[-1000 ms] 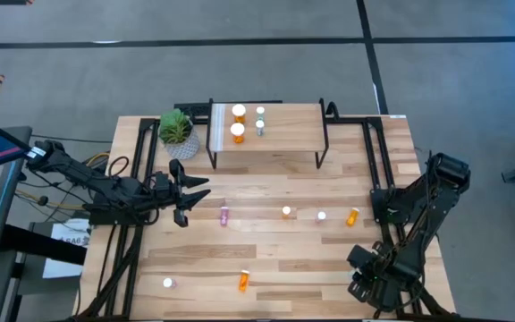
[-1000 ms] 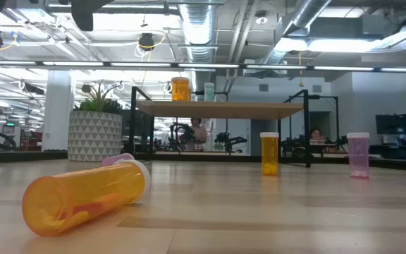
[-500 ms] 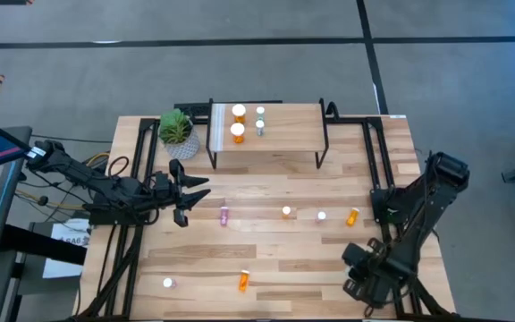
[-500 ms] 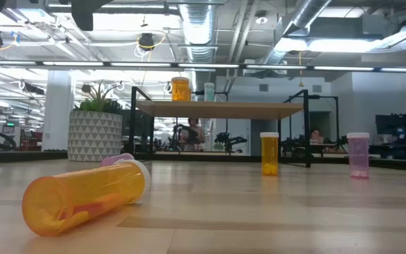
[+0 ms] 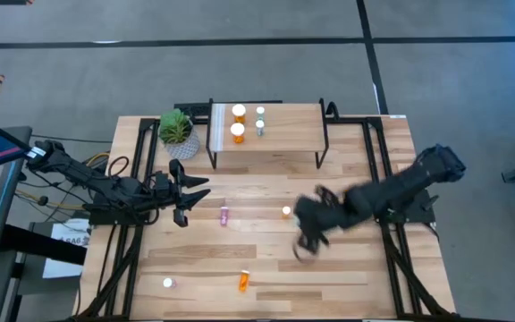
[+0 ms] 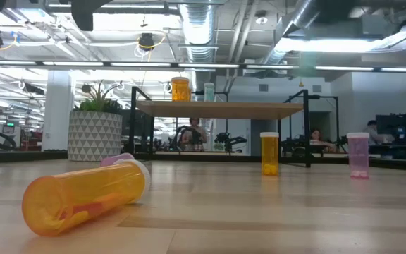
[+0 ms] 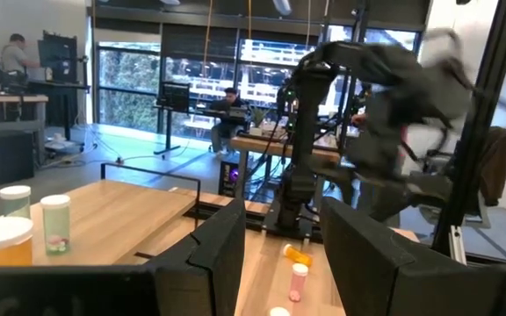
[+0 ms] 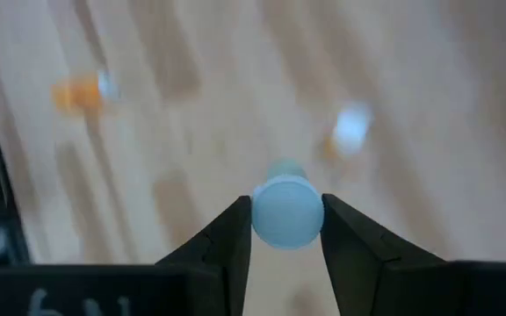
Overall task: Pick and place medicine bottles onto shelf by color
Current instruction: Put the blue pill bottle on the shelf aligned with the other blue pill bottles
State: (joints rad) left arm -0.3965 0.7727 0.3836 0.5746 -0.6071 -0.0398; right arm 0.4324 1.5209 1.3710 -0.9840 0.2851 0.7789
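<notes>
The shelf (image 5: 284, 134) stands at the table's far side with two orange bottles (image 5: 238, 122) and two teal ones (image 5: 260, 121) upright on it. On the table, a pink bottle (image 5: 224, 215) and an orange one (image 5: 243, 281) lie on their sides. An orange bottle (image 5: 286, 212) and a white-capped one (image 5: 167, 283) stand upright. My right gripper (image 5: 304, 241), blurred, is over the table's middle, shut on a white-capped bottle (image 8: 286, 211). My left gripper (image 5: 186, 192) is open and empty at the table's left edge. My right gripper pinches the bottle's round white cap (image 8: 286, 230) between its two fingers, one on either side. The cap faces the wrist camera. A greenish bit of the body (image 8: 284, 167) shows beyond it. The bottle is lifted clear of the table.
A potted plant (image 5: 177, 132) stands left of the shelf, near my left gripper. In the low view, a large orange bottle (image 6: 83, 197) lies close by, and an orange bottle (image 6: 269, 153) and a pink one (image 6: 358, 155) stand upright. People sit in the room beyond the table.
My right arm has swung fast from the table's near right corner toward the left, out over the middle of the table. It now covers the two bottles that showed right of the upright orange one.
</notes>
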